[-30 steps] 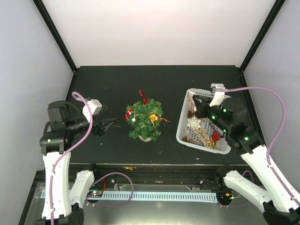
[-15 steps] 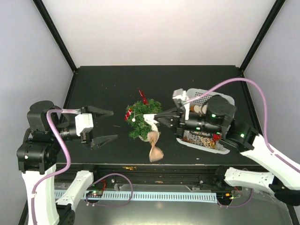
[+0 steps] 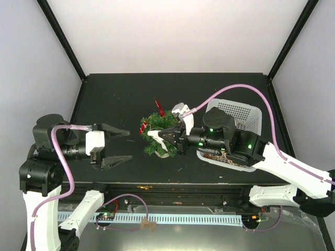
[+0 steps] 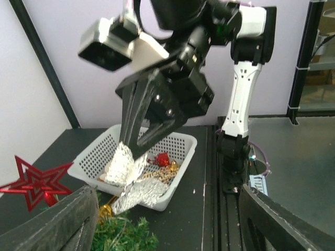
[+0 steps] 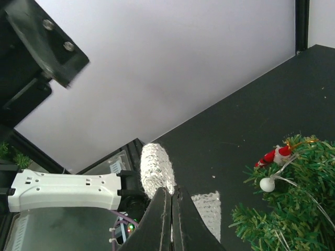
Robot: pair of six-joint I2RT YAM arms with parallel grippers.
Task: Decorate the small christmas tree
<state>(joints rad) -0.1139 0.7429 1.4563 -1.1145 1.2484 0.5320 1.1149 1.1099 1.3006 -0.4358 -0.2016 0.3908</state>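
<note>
Saw a black table (image 3: 131, 94) filling the middle of the top view. Found the right arm (image 3: 285, 163) reaching from the lower right across to the centre, passing over the middle of a white mesh basket (image 3: 242, 111) set right of centre. Found the left arm (image 3: 44, 157) at the lower left, pointing rightward.

Located the small christmas tree (image 3: 156, 124) upright at the centre of the table, just left of the basket and between the two grippers, topped with a red star (image 3: 159, 108).

Noted the left gripper (image 3: 123, 145) left of the tree and apart from it, jaws spread wide, nothing between them. Noted the right gripper (image 3: 159, 137) over the tree's near side, fingers pinched together on a white glittery ornament (image 4: 125, 166). Could not tell whether that ornament touched the branches.

Made out, in the right wrist view, a small red-and-white figure (image 5: 273, 155) and a white ball (image 5: 267, 184) hung on the tree's upper-left edge.
</note>
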